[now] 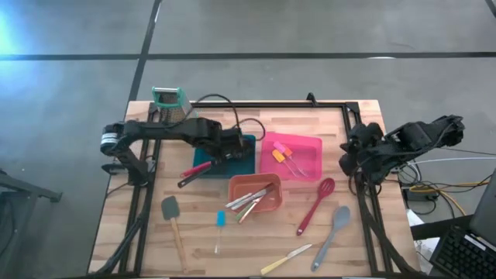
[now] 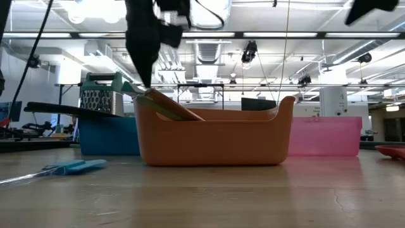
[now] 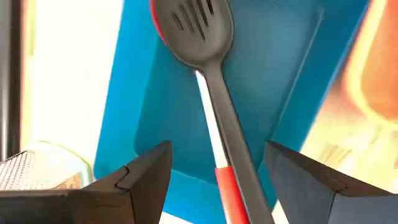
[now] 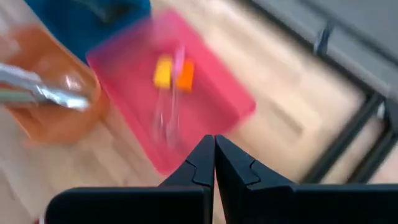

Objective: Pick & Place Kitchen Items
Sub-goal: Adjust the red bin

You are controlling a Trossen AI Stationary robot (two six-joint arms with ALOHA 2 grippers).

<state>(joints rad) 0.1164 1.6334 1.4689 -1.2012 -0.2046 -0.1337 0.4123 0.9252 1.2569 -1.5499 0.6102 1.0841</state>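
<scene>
Above the blue tray (image 1: 246, 157) my left gripper (image 3: 217, 171) hung with jaws wide over the grey slotted spoon (image 3: 205, 56); past the pink tray, well apart, my right gripper (image 4: 214, 155) moved closed.

Matt wooden table (image 1: 353, 232); glossy plastic blue tray (image 1: 246, 164).

Grater (image 1: 170, 103) close behind blue tray (image 1: 246, 157)
</scene>
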